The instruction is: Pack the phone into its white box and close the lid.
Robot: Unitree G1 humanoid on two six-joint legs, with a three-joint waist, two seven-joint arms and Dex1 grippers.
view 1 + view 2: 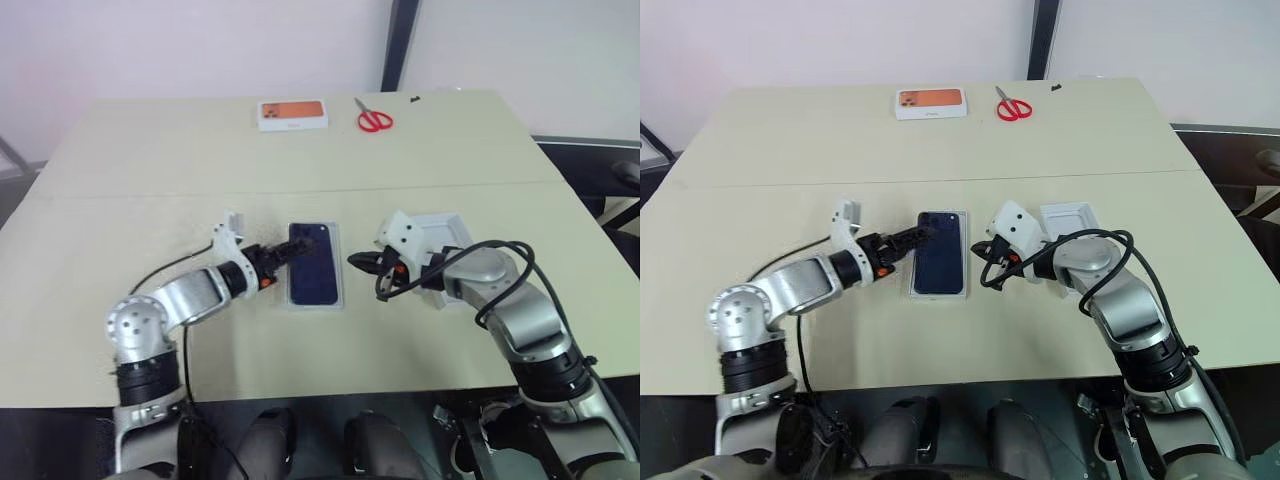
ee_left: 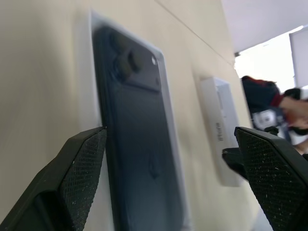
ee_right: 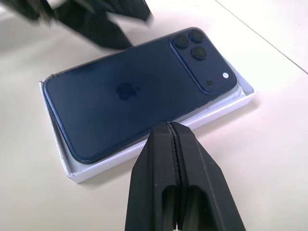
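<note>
Inside white box (image 3: pixel 77 171): phone (image 1: pixel 312 263) face down. Left of box, left pincer (image 1: pixel 283 251) wide, empty. Right of box, right pincer (image 1: pixel 362 262) shut, empty. Next: seat crooked phone, then fetch lid (image 1: pixel 441 232), align squarely, press evenly.

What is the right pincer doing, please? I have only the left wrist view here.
Observer: The right pincer is shut, its tip close by the long edge of the white box in which the phone lies back up.
Operator: Thank you. Is the lid's hollow side up?
Observer: Yes, the lid lies hollow side up on the table, just beyond the right arm.
Operator: Is anything else on the table?
Observer: Red scissors and a small white box with an orange picture lie near the far edge.
</note>
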